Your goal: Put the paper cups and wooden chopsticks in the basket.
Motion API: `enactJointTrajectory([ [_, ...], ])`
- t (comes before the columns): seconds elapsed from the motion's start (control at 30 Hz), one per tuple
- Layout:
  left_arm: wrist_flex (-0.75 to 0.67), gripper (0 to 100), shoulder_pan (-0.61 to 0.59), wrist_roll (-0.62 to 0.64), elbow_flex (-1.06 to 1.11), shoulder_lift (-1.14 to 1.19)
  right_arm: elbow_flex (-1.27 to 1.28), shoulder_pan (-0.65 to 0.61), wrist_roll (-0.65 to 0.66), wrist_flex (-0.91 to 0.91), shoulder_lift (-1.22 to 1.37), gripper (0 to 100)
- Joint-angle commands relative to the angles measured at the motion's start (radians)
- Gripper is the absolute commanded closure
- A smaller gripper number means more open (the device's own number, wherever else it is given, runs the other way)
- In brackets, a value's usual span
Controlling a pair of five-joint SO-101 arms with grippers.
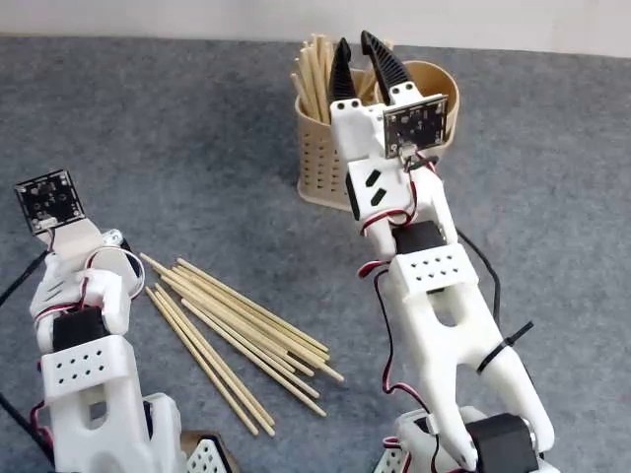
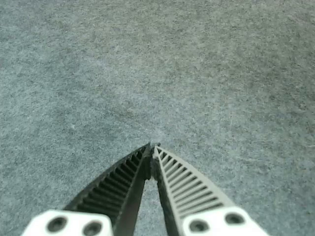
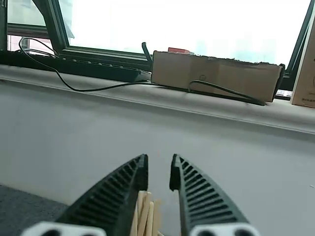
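Many thin pale wooden chopsticks [image 1: 237, 335] are spread near the beige slotted plastic basket [image 1: 320, 168].
The right gripper [image 1: 354, 39] is held slightly parted, empty; the left gripper [image 2: 151, 146] is closed, empty.

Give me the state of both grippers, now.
Left gripper: jaws closed, holding nothing.
Right gripper: jaws slightly open, holding nothing, above the basket.
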Motion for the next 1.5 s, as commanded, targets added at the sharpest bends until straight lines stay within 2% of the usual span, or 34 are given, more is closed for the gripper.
enactJointTrajectory([
  [0.0, -0.015, 97, -0.013, 0.006, -0.013, -0.019, -0.059, 0.005, -0.069, -0.016, -0.124, 97.9],
  [0.1, -0.015, 97, -0.013, 0.006, -0.013, -0.019, -0.056, 0.005, -0.186, 0.005, -0.202, 98.8],
  [0.27, -0.015, 97, -0.013, 0.006, -0.013, -0.019, -0.07, -0.004, -0.374, 0.271, -0.311, 99.2],
  [0.33, -0.015, 97, -0.013, 0.006, -0.013, -0.019, -0.11, -0.028, -0.405, 0.344, -0.346, 99.2],
  [0.5, -0.015, 97, -0.013, 0.008, -0.013, -0.019, -0.166, -0.134, -0.405, 0.524, -0.421, 99.2],
  [0.7, -0.015, 97, -0.013, 0.009, -0.013, -0.019, -0.165, -0.3, -0.405, 0.667, -0.377, 99.2],
  [0.9, -0.015, 97, -0.013, 0.009, -0.013, -0.019, -0.084, -0.357, -0.404, 0.917, -0.346, 99.2],
  [1.1, -0.017, 97, -0.013, 0.009, -0.013, -0.019, 0.104, -0.4, -0.284, 0.946, -0.348, 99.2],
  [1.2, -0.017, 97, -0.013, 0.009, -0.013, -0.019, 0.166, -0.403, -0.27, 0.949, -0.348, 99.2],
  [1.33, -0.017, 97, -0.013, 0.009, -0.013, -0.019, 0.189, -0.404, -0.269, 1.044, -0.344, 98.9],
  [1.47, -0.017, 97, -0.031, 0.011, -0.016, -0.019, 0.189, -0.495, -0.215, 1.129, -0.337, 98.9],
])
